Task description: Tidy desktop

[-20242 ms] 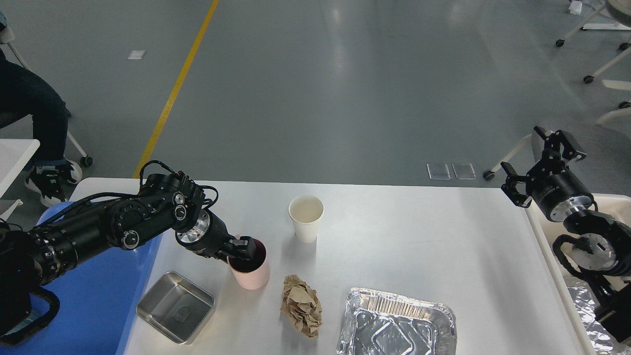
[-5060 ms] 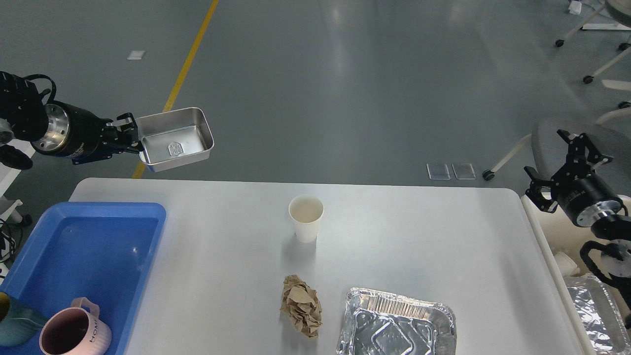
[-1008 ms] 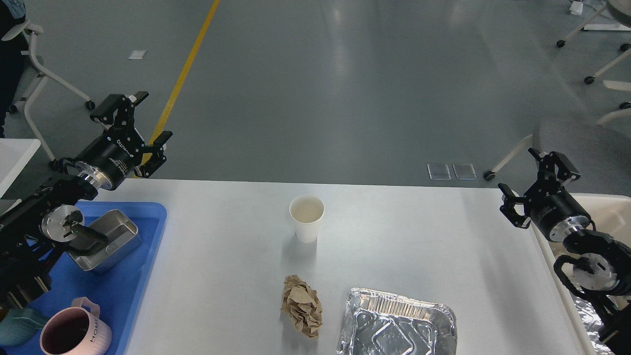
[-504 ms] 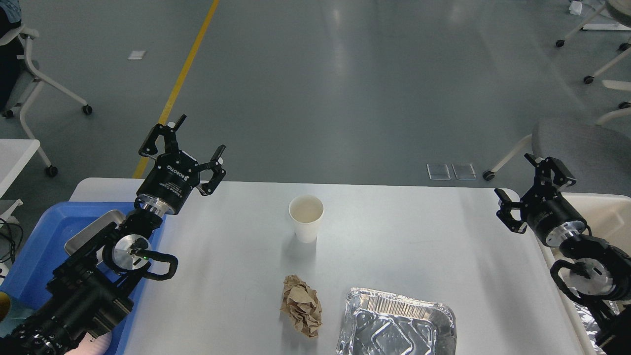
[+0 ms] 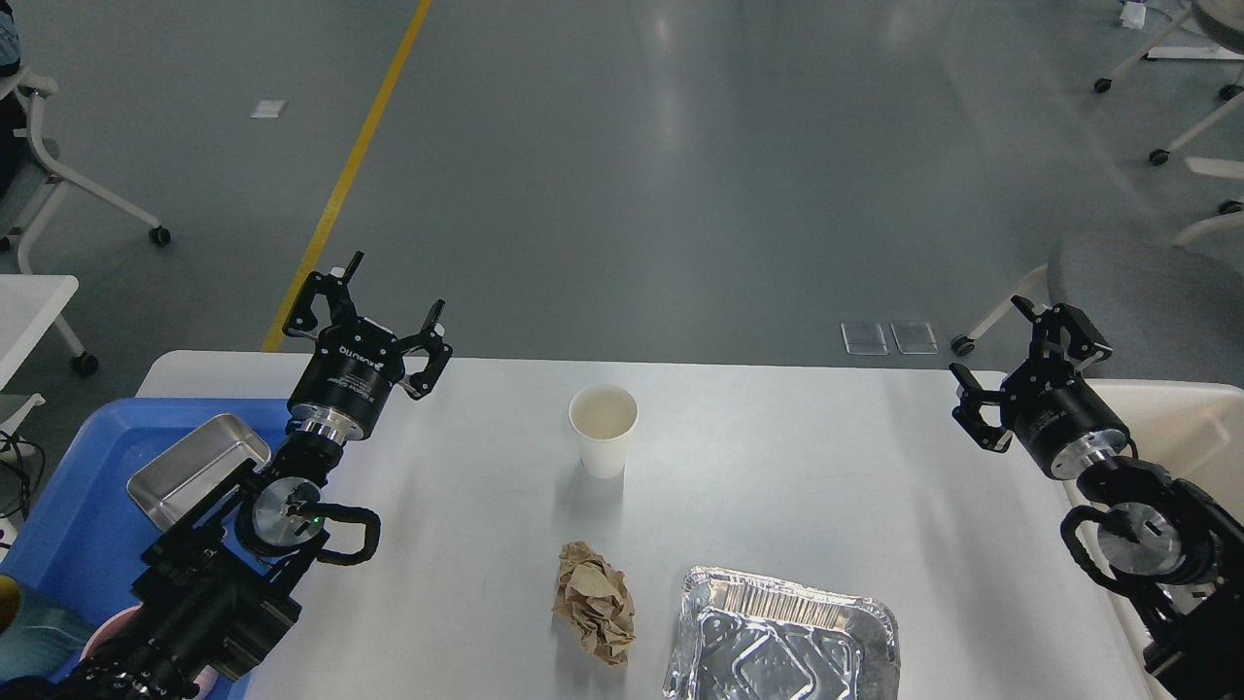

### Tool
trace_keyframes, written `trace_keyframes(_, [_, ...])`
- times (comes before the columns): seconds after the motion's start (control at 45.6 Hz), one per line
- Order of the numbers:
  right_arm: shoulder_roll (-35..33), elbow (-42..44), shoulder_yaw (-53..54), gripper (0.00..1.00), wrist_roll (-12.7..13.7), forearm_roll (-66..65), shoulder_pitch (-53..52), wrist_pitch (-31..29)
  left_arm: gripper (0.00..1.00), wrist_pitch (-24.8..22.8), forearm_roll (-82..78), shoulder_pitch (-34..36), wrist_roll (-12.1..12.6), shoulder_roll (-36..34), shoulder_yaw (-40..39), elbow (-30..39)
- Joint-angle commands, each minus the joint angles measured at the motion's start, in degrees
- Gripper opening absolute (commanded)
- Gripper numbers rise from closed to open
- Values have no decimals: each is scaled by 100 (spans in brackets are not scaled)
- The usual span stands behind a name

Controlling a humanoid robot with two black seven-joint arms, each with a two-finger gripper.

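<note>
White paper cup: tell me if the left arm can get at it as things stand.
Probably yes. The left tool is open and empty, raised over the desktop to the left of the white paper cup. Only bare tabletop lies between them; the crumpled brown paper sits nearer, out of the way.

Cut off and covered parts
Foil tray (image 5: 782, 637) runs off the bottom edge; left arm (image 5: 224, 574) hides part of the blue tray (image 5: 92, 515) and steel tin (image 5: 194, 469)

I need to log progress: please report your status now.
Left gripper open, right gripper open, both empty. Desktop holds paper cup, crumpled brown paper, foil tray. Nothing blocking.
</note>
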State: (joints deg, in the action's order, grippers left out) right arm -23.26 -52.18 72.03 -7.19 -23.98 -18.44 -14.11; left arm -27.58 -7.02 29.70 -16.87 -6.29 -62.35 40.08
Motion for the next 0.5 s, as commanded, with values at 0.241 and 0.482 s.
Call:
trace_keyframes(0.241, [199,-529,-14,100,-28,-46,-37,-74,97,-28,8,-43,8,-250,-6,-17])
trace_keyframes(0.482, [-678,-880,-874,100,42,-757,51,-241,97,-46,8,-123,8,-523,-6,-26])
